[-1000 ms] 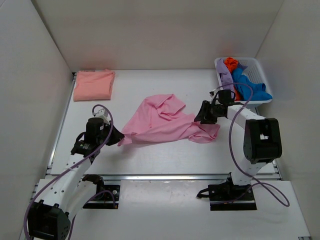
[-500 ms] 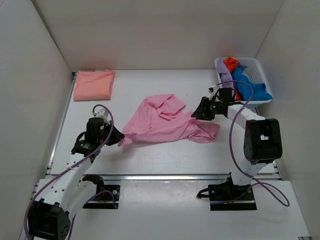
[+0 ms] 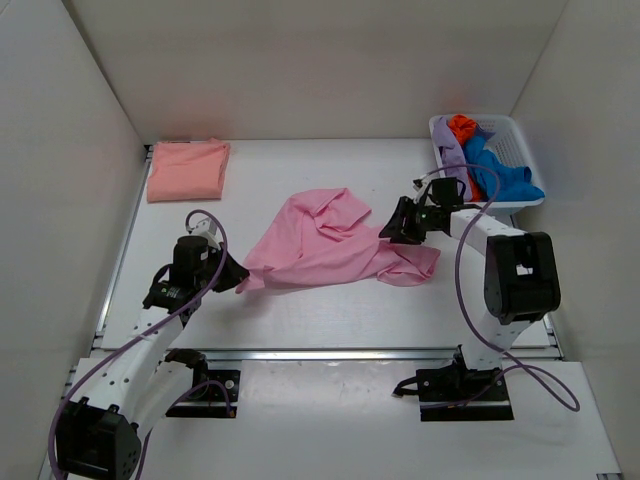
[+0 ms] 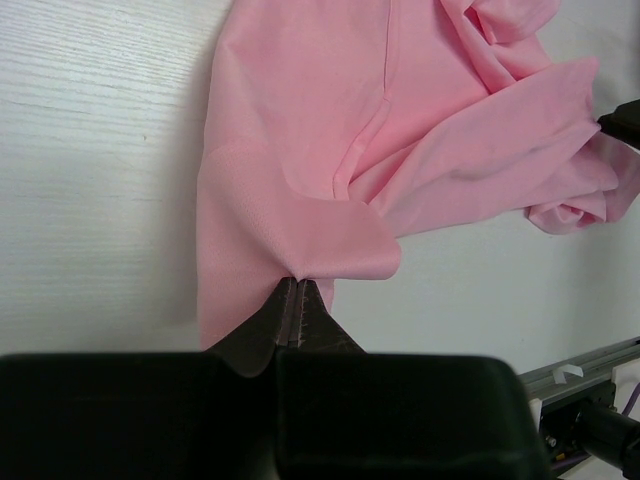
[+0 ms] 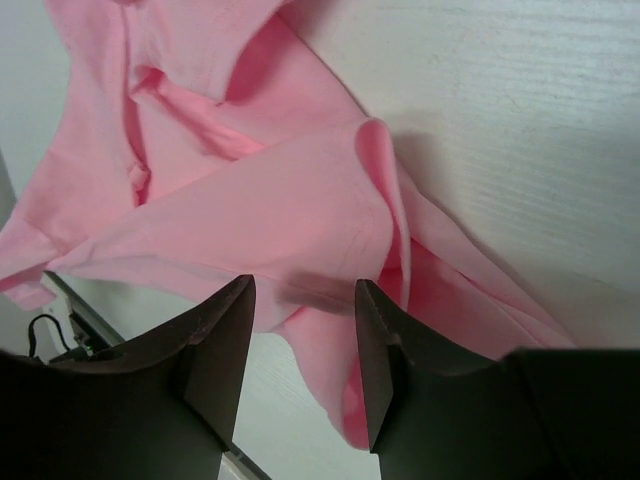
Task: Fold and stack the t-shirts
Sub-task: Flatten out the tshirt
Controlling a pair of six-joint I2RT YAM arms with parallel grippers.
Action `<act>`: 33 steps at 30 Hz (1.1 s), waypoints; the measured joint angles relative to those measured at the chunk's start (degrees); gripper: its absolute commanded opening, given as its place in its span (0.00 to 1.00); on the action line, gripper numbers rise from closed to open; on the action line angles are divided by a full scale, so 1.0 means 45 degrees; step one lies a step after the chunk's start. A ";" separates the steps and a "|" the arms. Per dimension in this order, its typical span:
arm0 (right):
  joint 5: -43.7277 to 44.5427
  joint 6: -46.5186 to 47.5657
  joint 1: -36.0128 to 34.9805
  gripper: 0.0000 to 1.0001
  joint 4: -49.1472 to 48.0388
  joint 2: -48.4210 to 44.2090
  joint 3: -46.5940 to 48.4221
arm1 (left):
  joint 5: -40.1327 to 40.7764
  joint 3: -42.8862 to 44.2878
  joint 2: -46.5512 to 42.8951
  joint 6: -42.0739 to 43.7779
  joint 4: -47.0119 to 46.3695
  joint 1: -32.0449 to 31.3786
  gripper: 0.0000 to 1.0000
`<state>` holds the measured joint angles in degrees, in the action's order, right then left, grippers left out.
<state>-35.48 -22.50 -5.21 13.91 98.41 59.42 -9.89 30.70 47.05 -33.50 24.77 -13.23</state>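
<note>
Overhead, the light pink t-shirt (image 3: 320, 245) lies crumpled mid-counter, its long axis running left to right between the two arms. The left hand (image 3: 232, 275) sits at its near-left corner and the right hand (image 3: 393, 228) at its right end, just above the bunched lobe there. So each arm has its own end, and any spreading pull would run along that axis. The salmon-peach t-shirt (image 3: 187, 169) lies folded at the far-left corner, well apart. The white basket (image 3: 523, 132) of other clothes stands far right, just behind the right arm. Bare counter (image 3: 330, 170) shows beyond the pink shirt and in front of it, which I judge room enough to lay it flat.

From the left wrist, the left hand (image 4: 293, 300) is pinched tight on a rolled edge of the light pink t-shirt (image 4: 330, 120). The cloth fans away from the fingers toward the far right, where the other arm's tip just shows at the frame edge. The counter (image 4: 100, 150) is pale and wood-grained, and looks smooth.

From the right wrist, the right hand (image 5: 300, 320) stands with its fingers (image 5: 225, 340) apart. A raised fold of the light pink t-shirt (image 5: 260, 200) lies just ahead of the gap and partly in it. Nothing is gripped, so closing on that fold looks to be the next need.
</note>
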 measured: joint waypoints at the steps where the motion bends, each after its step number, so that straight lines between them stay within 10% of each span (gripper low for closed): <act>1: 0.0189 0.0019 -0.0034 0.42 0.0078 0.0063 0.0000 | 0.0000 -0.0005 0.0000 0.0000 0.0005 0.0000 0.00; 15: 0.1496 0.0180 -0.0243 0.35 0.0486 0.0233 -0.0049 | -0.0005 -0.0214 -0.0005 -0.0087 -0.0107 -0.0005 0.00; 20: 0.0763 0.0000 -0.0175 0.01 0.0087 0.0262 -0.0102 | -0.0005 -0.0253 -0.0029 -0.0136 -0.0121 -0.0029 0.00; 29: -0.0466 -0.0340 -0.0010 0.00 0.0835 0.0010 0.0461 | -0.0117 0.0015 -0.0010 -0.0117 0.0005 0.0175 0.00; 33: -0.0505 -0.0447 0.0374 0.00 0.1933 -0.1195 0.2448 | -0.0282 0.2948 0.1175 -0.0141 0.0403 0.0787 0.00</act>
<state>-37.76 -24.51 -3.53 22.61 93.03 70.43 -11.16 43.97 52.34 -34.13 26.59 -9.69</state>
